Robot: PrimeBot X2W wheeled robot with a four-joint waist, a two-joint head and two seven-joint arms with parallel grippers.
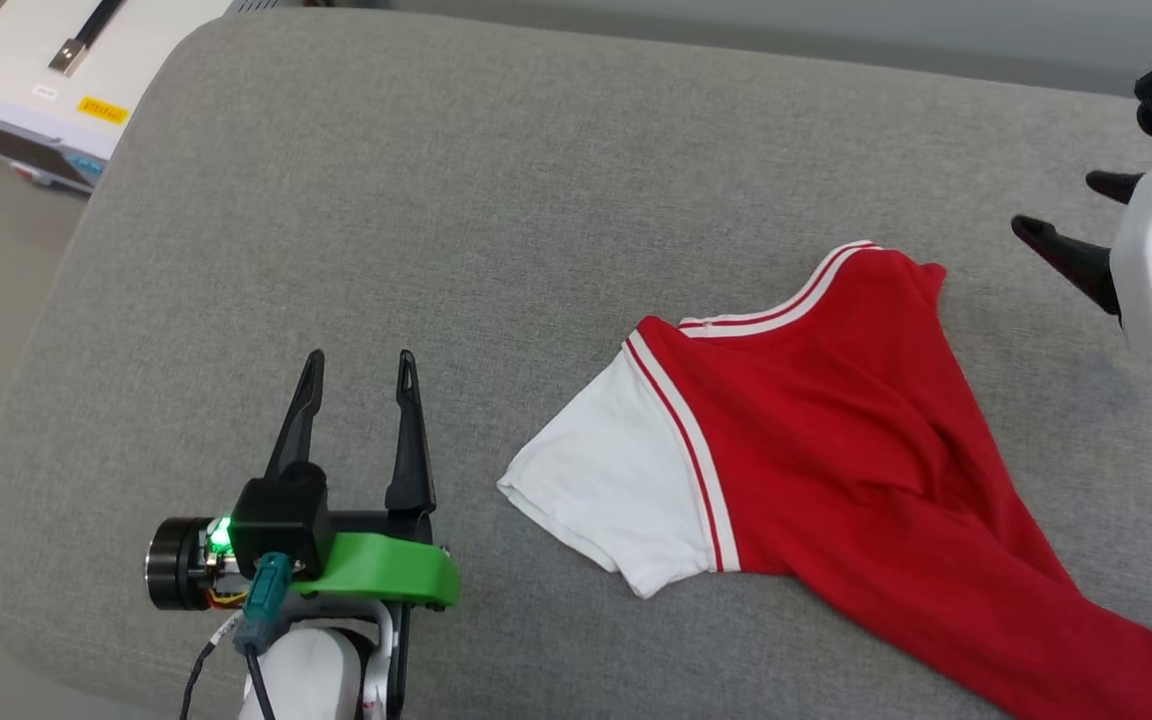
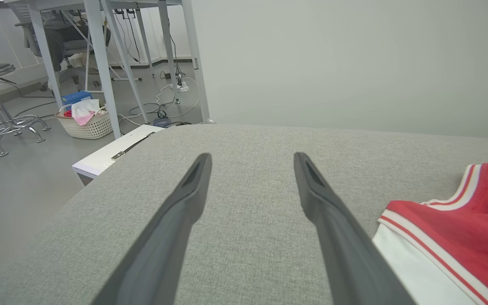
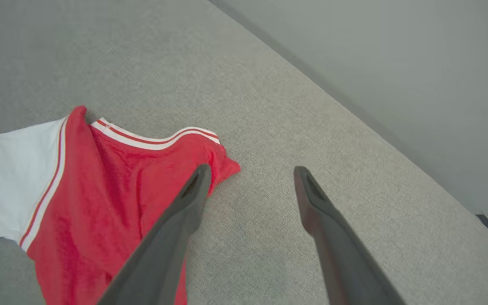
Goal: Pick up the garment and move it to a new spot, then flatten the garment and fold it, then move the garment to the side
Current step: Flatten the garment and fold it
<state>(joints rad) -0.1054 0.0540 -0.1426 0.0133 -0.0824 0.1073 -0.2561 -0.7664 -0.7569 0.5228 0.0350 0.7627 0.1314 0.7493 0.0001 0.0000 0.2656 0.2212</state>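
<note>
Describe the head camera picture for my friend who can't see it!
A rumpled red shirt with a white sleeve lies on a gray cushion. The left claw stands open beside the sleeve, and the right claw hangs open at the picture's right edge, neither touching the shirt.

The garment [image 1: 836,450] is running off the head view's lower right corner, its far sleeve perhaps lying folded underneath. The right gripper [image 1: 1058,203] is being cropped by the right edge. The yellow label [image 1: 102,110] on the white box [image 1: 16,70] is showing too small to read.
</note>
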